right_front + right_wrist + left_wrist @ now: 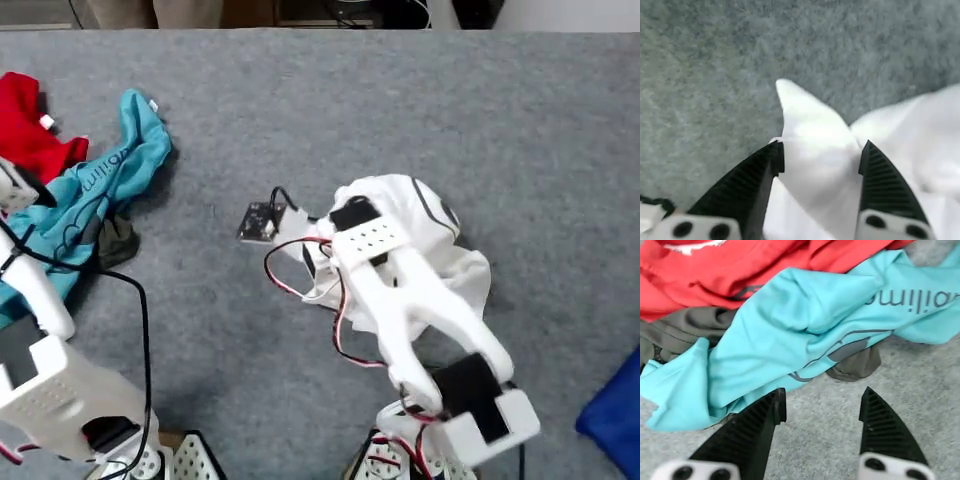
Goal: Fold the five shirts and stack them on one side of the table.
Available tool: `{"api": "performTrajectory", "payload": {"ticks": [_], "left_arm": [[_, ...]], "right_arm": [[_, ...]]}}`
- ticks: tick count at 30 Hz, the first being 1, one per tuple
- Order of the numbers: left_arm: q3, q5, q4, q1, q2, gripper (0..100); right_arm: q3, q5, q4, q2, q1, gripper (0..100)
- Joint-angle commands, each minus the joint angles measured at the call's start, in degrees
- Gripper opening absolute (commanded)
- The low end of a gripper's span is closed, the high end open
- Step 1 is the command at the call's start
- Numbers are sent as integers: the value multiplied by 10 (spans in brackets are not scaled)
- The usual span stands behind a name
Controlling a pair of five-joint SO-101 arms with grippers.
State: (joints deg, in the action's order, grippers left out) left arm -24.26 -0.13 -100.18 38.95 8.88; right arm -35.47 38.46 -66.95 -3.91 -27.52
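A crumpled white shirt lies mid-table. My right gripper is open at its left edge, a pointed corner of the white shirt lying between the fingers. At the far left, a teal shirt lies over a red shirt and a dark grey shirt. My left gripper is open well above the grey cloth surface, close to the teal shirt's edge and holding nothing. Red shirt and dark grey shirt peek out beneath the teal one. A blue shirt sits at the right edge.
The grey felt table cover is bare across the back and between the two piles. The right arm crosses the white shirt, with red and black cables looping beside it. A black cable trails from the left arm.
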Motion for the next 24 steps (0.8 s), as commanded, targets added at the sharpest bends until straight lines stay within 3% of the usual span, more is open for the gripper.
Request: {"api": "performTrajectory", "payload": {"ticks": [1,7,12,19,24], "left_arm": [[2,-3,-6,18,-28,243],[1,-4,-6,37,-28,243],[1,-25,-6,40,-28,243],[1,-31,-6,41,-28,243],[1,-31,-6,41,-28,243]], "right_arm": [[-3,22,41,45,11,246],[8,22,40,168,13,246],[73,21,-20,206,44,241],[153,20,-71,208,91,0],[255,20,-194,207,114,5]]}}
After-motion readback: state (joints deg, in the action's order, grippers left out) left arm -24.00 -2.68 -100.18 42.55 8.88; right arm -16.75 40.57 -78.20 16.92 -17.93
